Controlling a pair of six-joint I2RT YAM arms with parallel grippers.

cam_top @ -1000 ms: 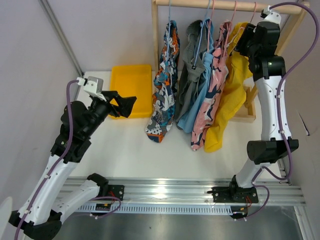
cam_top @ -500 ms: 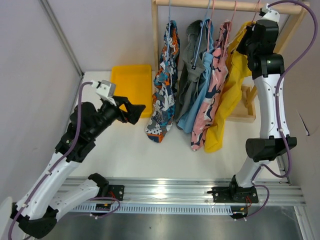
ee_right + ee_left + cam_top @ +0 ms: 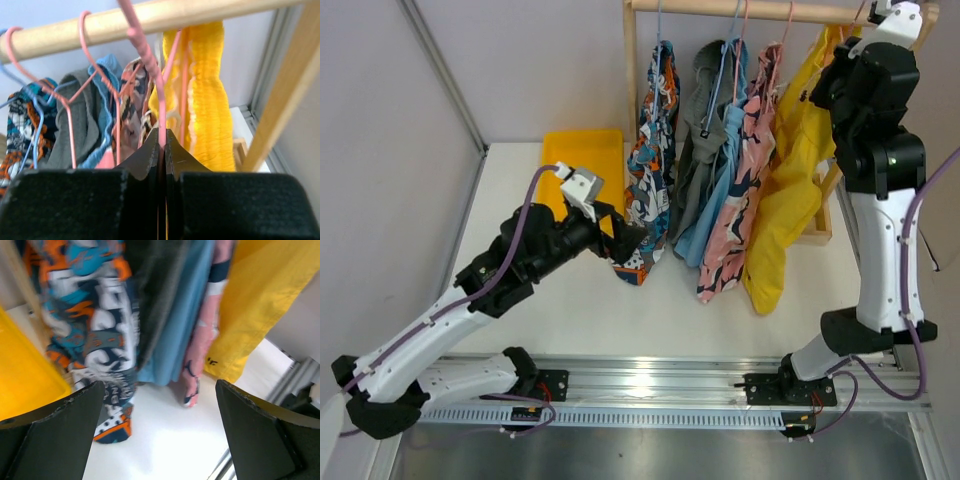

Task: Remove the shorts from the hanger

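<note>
Top view: shorts [image 3: 720,170] on rail [image 3: 740,10] above far right desk [image 3: 570,300] corner; yellow pair [image 3: 790,200] held aslant by right pincer [image 3: 832,80].
Left wrist: left pincer [image 3: 157,390] released, faces hems, seemingly ready to tug.
Right wrist: clenches pink hanger [image 3: 145,55], likely steadying it.

We see a white table [image 3: 560,310] set in a corner of plain, pale lilac-grey walls [image 3: 520,70]. A thin metal pole [image 3: 442,72] runs diagonally down the left wall to the table's far left corner. At the back stands a light wooden clothes rack. Its round top rod [image 3: 720,10] lies horizontally, with an upright post [image 3: 630,75] at the left end and a wooden foot [image 3: 810,228] resting on the table at the right. In the right wrist view, the same rod [image 3: 165,15] crosses the top and a slanted wooden post [image 3: 282,105] stands at the right. A brushed aluminium rail [image 3: 660,378] runs along the table's near edge and catches a bright sheen. The light is soft and even.
</note>
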